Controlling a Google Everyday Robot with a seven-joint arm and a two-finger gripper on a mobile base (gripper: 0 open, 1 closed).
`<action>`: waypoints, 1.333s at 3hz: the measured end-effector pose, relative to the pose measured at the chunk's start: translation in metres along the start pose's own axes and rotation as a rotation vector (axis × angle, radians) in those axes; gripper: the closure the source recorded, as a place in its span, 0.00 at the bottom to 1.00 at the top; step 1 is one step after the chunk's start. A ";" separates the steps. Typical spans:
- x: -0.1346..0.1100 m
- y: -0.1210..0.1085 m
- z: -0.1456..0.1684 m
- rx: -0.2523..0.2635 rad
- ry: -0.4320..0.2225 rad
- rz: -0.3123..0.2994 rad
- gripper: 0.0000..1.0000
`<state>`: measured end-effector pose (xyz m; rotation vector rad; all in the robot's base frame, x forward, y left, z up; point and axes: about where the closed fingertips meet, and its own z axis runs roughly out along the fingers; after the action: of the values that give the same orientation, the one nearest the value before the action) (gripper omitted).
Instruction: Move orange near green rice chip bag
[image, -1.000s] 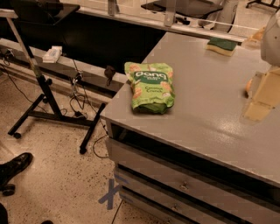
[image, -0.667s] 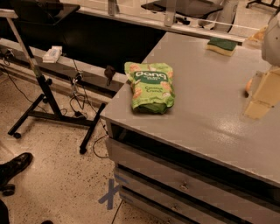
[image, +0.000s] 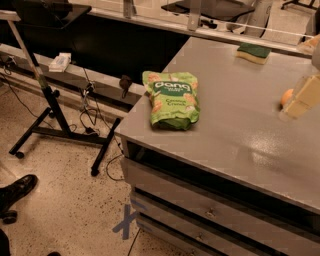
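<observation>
1. The green rice chip bag (image: 172, 100) lies flat near the left front corner of the grey table (image: 235, 145), just left of the frame's centre; its white lettering faces up; nothing touches it.
2. The orange (image: 286, 96) sits at the right edge of the frame, on or just above the tabletop; only its left side shows, the rest hidden behind the gripper (image: 301, 98); it is well apart from the bag, with a broad stretch of table between them.
3. The gripper is a pale blocky shape at the far right, right up against the orange; whether it is spread or pinching the fruit I cannot tell.
4. A green-and-yellow sponge (image: 254, 52) rests at the upper right, apart from both; it plays no part.
5. Judgement: the task looks barely begun; the fruit is reached at best, not yet carried; what is left is the whole trip leftward across the table and a set-down just beside the bag.
</observation>
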<state>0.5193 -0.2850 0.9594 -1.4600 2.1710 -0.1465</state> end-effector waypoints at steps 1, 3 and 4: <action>0.034 -0.040 0.039 0.056 -0.011 0.104 0.00; 0.097 -0.090 0.091 0.145 -0.023 0.306 0.00; 0.118 -0.100 0.102 0.162 -0.040 0.395 0.00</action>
<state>0.6169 -0.4124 0.8663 -0.9181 2.3064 -0.1468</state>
